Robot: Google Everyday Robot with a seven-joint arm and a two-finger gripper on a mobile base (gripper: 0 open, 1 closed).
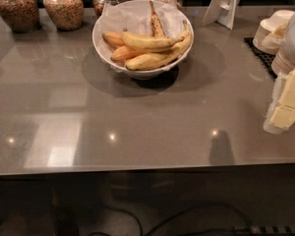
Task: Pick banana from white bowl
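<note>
A glossy grey-brown countertop (137,127) fills most of the camera view. It reflects pale window-like patches on the left and 3 small points of light along its front half. Beneath its front edge the room is dark, with cables (187,219) trailing over the floor and a power strip (270,228) at the lower right.

The white bowl (96,43) stands on the counter toward the back, a little left of centre, lined with crumpled white paper and casting a round shadow. The banana (147,42) lies across the top of the fruit pile in it, roughly level, with its stem end pointing right. A longer brown-flecked banana (157,59) curves beneath it along the near rim. 2 orange-tinged bananas (119,50) show at the left, and a speckled one (156,22) leans toward the back.

4 glass jars (63,5) of grain-like contents line the back edge. A white folded stand (225,4) sits to the right of the bowl. Stacked off-white bowls (273,28) rest on a black mat (258,53) at the far right.

The gripper (286,109) hangs at the right edge above the counter, well apart from the white bowl. It touches none of the fruit, and whether it is open or closed cannot be told.
</note>
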